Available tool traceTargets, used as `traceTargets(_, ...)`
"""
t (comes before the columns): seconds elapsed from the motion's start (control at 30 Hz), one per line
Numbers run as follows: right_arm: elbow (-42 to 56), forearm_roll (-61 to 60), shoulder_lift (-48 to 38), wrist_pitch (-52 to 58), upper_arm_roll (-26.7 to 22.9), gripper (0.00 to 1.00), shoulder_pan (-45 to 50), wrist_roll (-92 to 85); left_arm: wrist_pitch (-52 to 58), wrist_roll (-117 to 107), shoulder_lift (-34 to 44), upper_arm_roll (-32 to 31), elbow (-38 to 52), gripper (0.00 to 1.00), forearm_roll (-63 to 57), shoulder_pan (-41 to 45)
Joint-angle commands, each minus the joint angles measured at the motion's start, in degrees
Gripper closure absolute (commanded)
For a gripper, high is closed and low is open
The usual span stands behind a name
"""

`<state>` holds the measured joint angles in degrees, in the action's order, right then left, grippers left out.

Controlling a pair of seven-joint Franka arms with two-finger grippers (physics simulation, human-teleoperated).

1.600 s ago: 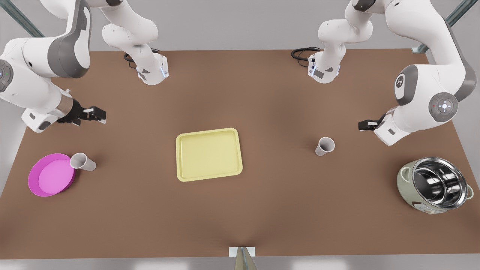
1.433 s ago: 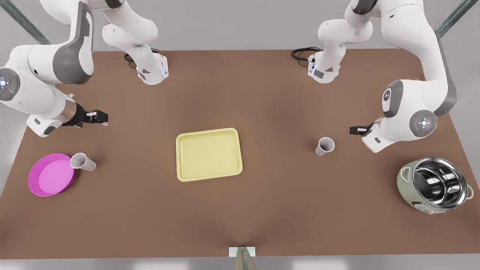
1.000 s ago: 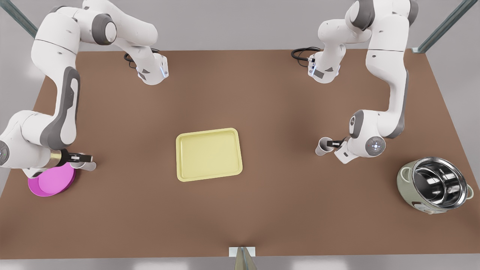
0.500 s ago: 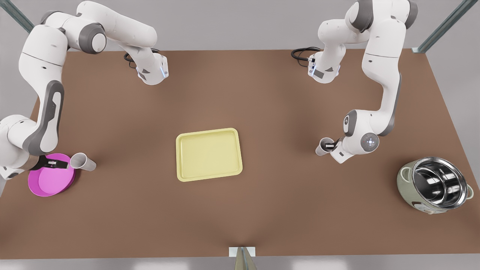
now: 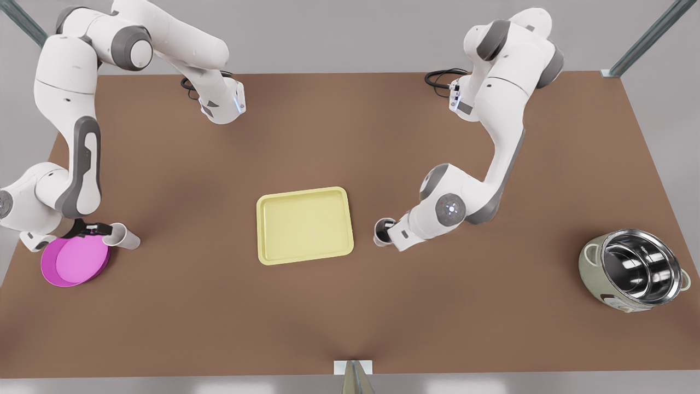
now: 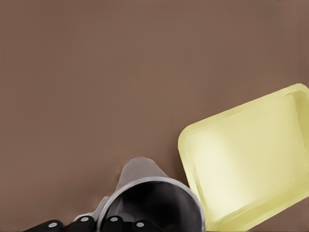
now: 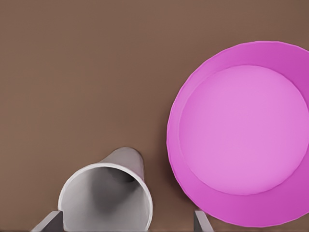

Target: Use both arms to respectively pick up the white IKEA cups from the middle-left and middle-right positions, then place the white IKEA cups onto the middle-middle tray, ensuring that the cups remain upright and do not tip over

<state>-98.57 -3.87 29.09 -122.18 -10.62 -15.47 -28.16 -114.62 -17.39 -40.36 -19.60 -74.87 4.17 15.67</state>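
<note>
Front view: smooth tapered cups (image 5: 124, 236).

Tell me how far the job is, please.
Done: nothing; the pale yellow rectangular tray holds no cup. In hand: the left gripper grips one small white tapered cup beside the tray. Left: the open right gripper straddles the other white cup by the round magenta plate; both need placing.

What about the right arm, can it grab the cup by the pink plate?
Probably yes. The right gripper is open with the cup between its fingers. The pink plate lies close beside one finger but apart from the cup. The left gripper holds the other cup.
</note>
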Motion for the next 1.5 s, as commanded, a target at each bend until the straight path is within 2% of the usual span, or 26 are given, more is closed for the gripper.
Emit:
traceTargets(0.0,-0.7,-0.3,0.1,-1.3,0.0,0.0,-0.2,-8.0,2.5,-40.4,-3.6,-1.3,5.4,0.79,-0.2,2.7)
traceTargets(0.1,-0.7,-0.3,2.1,-1.9,0.1,0.0,-0.9,-8.0,-0.7,-44.2,-7.7,-1.1,5.4,0.79,-2.2,7.7)
traceTargets(0.27,-0.7,-1.3,4.7,-2.4,0.1,0.0,-1.3,-8.0,-12.2,-46.9,-13.7,-1.1,5.5,0.79,-3.1,13.6)
traceTargets(0.3,-0.7,-1.3,5.4,-3.1,0.1,0.0,-1.4,-8.1,-13.4,-50.6,-14.1,-1.1,5.4,0.79,-7.1,13.8)
traceTargets(0.43,-0.7,-4.0,5.9,-3.4,0.1,0.01,-1.6,-10.2,-13.5,-50.3,-14.1,-1.1,5.5,0.79,-7.0,13.6)
traceTargets(0.47,-0.7,-4.0,5.8,-3.3,0.1,0.13,-1.6,-10.2,-13.5,-50.3,-14.3,-1.1,5.6,0.79,-7.0,13.6)
traceTargets(0.5,-0.7,-4.0,5.6,-3.2,0.1,0.36,-1.6,-10.9,-13.5,-50.3,-14.4,-1.1,5.6,0.77,-7.0,13.6)
traceTargets(0.53,-0.7,-4.0,5.5,-3.2,0.1,0.42,-1.5,-11.0,-13.5,-50.1,-14.4,-1.1,5.6,0.4,-7.0,13.6)
traceTargets(0.57,-0.7,-4.0,5.5,-3.2,0.1,0.43,-1.4,-11.0,-13.4,-50.3,-14.3,-1.1,5.6,0.04,-7.0,13.7)
traceTargets(0.6,-0.7,-4.0,5.4,-3.2,0.2,0.47,-1.4,-11.8,-12.9,-50.3,-14.1,-1.1,5.5,0.0,-7.0,13.7)
traceTargets(0.67,-0.4,-3.9,5.4,-3.2,0.1,0.76,-1.2,-14.7,-12.6,-50.5,-14.0,-1.1,5.4,0.0,-6.9,13.9)
traceTargets(0.7,-0.1,-4.0,5.4,-3.1,0.2,0.79,-1.2,-16.1,-10.7,-50.5,-13.9,-1.1,5.4,0.0,-6.9,14.0)
traceTargets(0.8,0.4,-4.0,5.4,-2.8,1.0,0.79,0.3,-15.8,-5.4,-50.6,-12.3,-1.3,5.3,0.0,-6.6,14.0)
traceTargets(0.87,1.5,-4.0,4.1,-2.2,4.6,0.79,1.0,-15.5,-4.2,-50.8,-12.3,-1.4,5.2,0.0,-6.5,13.9)
traceTargets(0.97,7.0,-5.8,3.4,-1.2,5.2,0.79,9.9,-14.6,-2.5,-50.8,-12.3,-1.4,5.2,0.0,-6.5,13.9)
traceTargets(1.07,9.2,-6.3,3.2,-1.2,5.2,0.79,19.5,-4.5,-1.7,-51.3,-11.9,-2.3,5.3,0.0,-6.0,13.3)
traceTargets(1.2,11.5,-6.3,3.3,-1.2,5.3,0.79,26.0,-3.0,0.1,-51.3,-10.0,-2.2,5.6,0.0,-5.0,12.5)
traceTargets(1.27,11.5,-6.3,3.3,2.1,5.3,0.79,29.4,-3.4,10.7,-50.9,-4.6,-2.6,5.6,0.0,-4.5,8.9)
traceTargets(1.33,11.5,-6.3,3.4,5.2,5.7,0.79,32.3,-3.3,31.7,-50.6,4.8,-3.5,8.5,0.0,-5.1,1.3)
traceTargets(1.37,11.4,-6.3,3.4,7.6,5.7,0.79,33.2,-2.7,40.7,-43.1,6.3,-3.3,14.0,0.0,-5.9,-3.8)
traceTargets(1.4,11.1,-6.3,3.6,8.4,5.7,0.79,33.9,-2.2,50.9,-26.2,6.3,-3.2,20.9,0.0,-11.5,-8.3)
traceTargets(1.47,10.5,-6.3,3.7,8.9,6.6,0.79,34.6,-2.1,54.7,-9.6,8.1,-3.1,21.7,0.0,-17.7,-14.4)
